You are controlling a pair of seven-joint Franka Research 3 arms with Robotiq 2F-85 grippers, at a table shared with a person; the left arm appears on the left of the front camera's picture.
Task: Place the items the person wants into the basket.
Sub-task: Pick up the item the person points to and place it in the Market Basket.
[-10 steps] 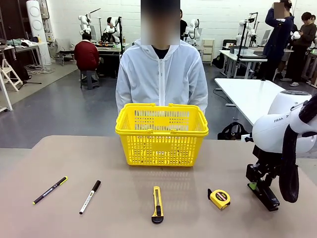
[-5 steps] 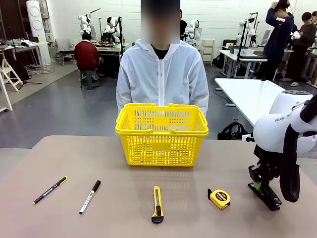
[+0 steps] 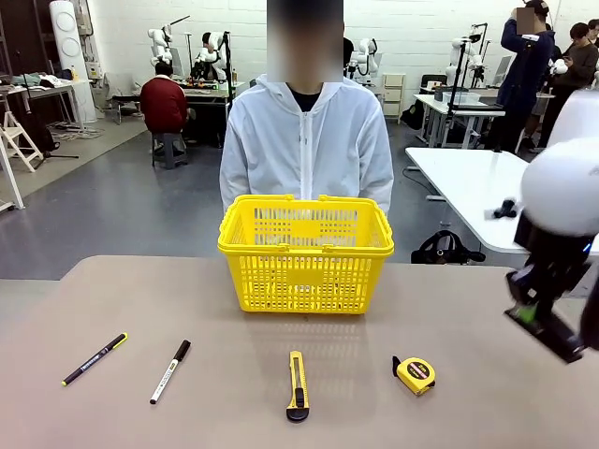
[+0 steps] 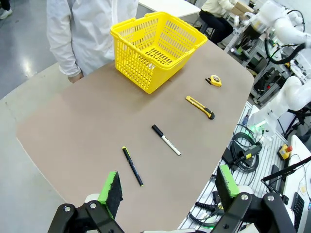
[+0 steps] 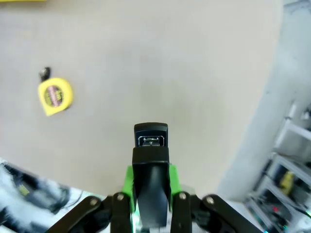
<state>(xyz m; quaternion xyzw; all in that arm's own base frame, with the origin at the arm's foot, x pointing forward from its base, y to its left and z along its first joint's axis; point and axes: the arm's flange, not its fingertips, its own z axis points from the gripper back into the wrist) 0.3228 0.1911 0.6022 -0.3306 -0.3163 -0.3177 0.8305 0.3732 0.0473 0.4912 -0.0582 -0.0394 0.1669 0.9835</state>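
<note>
1. Basket [image 3: 305, 253] stands on the table [image 3: 140, 299] before the person [image 3: 306, 140]; bare lattice floor shows inside.
2. Marker [image 3: 170, 371] lies robot-side left of the basket, tape measure [image 3: 416, 374] robot-side right.
3. Left gripper [image 4: 169, 183]: jaws wide.
4. Right gripper [image 5: 150, 179]: clamped on a black stapler [image 5: 150, 145].

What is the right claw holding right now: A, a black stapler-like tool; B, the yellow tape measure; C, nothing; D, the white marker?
A: the right claw is shut around a black stapler-like tool, while the tape measure and the white marker lie on the table.
</note>
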